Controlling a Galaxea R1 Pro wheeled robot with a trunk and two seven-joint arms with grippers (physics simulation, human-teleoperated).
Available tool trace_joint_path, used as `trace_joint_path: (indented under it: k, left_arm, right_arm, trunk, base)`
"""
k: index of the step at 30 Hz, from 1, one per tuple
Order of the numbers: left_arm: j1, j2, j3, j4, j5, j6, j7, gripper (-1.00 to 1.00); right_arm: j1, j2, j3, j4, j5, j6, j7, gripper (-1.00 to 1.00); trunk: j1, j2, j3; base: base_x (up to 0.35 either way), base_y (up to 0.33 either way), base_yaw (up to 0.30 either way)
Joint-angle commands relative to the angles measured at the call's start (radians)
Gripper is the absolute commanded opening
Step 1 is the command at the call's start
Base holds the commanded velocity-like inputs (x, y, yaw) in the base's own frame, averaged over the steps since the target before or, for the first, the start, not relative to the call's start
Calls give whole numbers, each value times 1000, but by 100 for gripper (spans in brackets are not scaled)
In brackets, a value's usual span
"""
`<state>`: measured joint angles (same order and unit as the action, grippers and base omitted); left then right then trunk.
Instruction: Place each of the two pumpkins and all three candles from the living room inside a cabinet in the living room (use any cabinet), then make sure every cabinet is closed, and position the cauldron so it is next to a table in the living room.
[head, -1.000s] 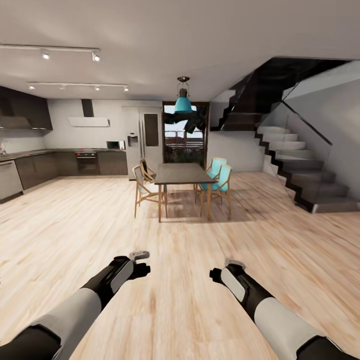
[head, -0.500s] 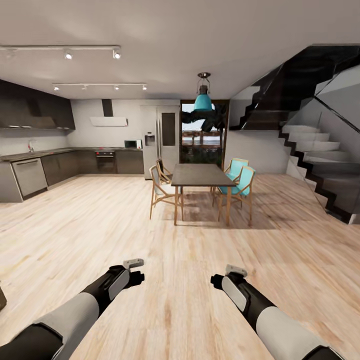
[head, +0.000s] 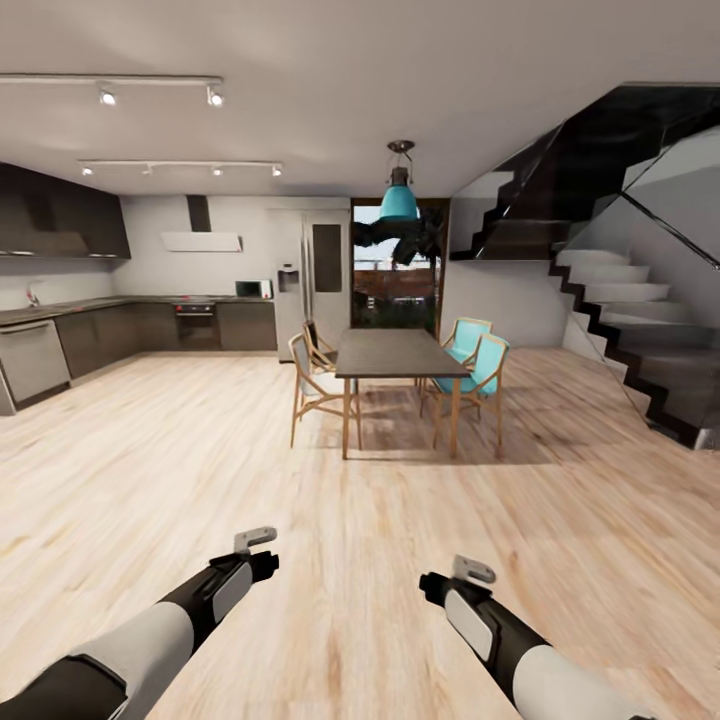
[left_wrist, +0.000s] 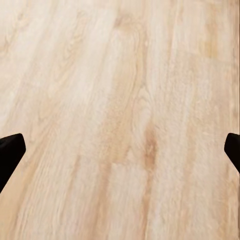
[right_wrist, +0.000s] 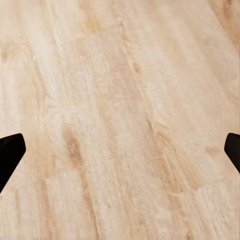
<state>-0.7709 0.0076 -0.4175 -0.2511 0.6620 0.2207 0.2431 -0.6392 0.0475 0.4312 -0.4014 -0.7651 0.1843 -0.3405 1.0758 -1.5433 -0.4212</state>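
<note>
Both arms reach forward over the pale wood floor (head: 200, 470). In the head view my left gripper (head: 264, 553) and right gripper (head: 449, 578) hover low above the planks, holding nothing. The left wrist view shows the left gripper (left_wrist: 120, 155) with its dark fingertips (left_wrist: 9, 150) spread wide apart, bare floor between them. My right gripper (right_wrist: 120, 155) stands the same way in the right wrist view, its fingertips (right_wrist: 10, 150) far apart over the boards. The pumpkins, candles, cabinet, cauldron and the living room table are out of view.
Ahead stands a dark dining table (head: 395, 352) with wooden chairs (head: 315, 385) and teal chairs (head: 482, 372). Dark kitchen counters (head: 60, 340) run along the left wall, with a fridge (head: 315, 270) behind. A staircase (head: 640, 340) rises at the right. Wide floor lies between.
The whole picture has shifted, so the camera has turned and moved: the dining table and stairs sit slightly further left than just before. Both arms show slightly lower. The grippers stay open.
</note>
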Motion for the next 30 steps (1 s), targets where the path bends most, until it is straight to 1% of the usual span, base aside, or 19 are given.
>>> trace_joint_path:
  k: [1, 4, 7, 14, 18, 22, 30]
  left_arm:
    - [0, 1, -6, -2, 6, 4, 6, 100]
    - [1, 0, -6, 0, 6, 1, 5, 100]
    - [3, -1, -6, 1, 6, -1, 4, 100]
    - [52, 0, -6, 1, 6, -11, 4, 100]
    - [79, 0, -6, 2, 8, -19, 4, 100]
    - [98, 0, -6, 2, 8, -57, 4, 100]
    - [108, 0, -6, 3, 7, -80, 4, 100]
  right_arm:
    - [-1, -1, 8, 2, -6, 0, 4, 100]
    - [0, -2, 7, 14, -11, -9, 30, 100]
    - [5, 0, 7, 20, -13, -13, 38, 100]
    - [41, 1, 7, 22, -13, -18, 46, 100]
    - [48, -2, 5, 24, -14, -18, 46, 100]
    - [51, -4, 5, 25, -16, -19, 46, 100]
    - [57, -5, 4, 26, -16, -20, 47, 100]
  trunk:
    - [1, -1, -1]
    - [1, -1, -1]
    - [1, -1, -1]
    - [1, -1, -1]
    - [1, -1, -1]
    - [1, -1, -1]
    - [1, -1, -1]
  base:
    - [331, 13, -257]
    - [331, 65, -269]
    - [309, 143, -280]
    - [240, 130, -287]
    - [92, 34, -290]
    - [30, 11, -291]
    - [7, 2, -291]
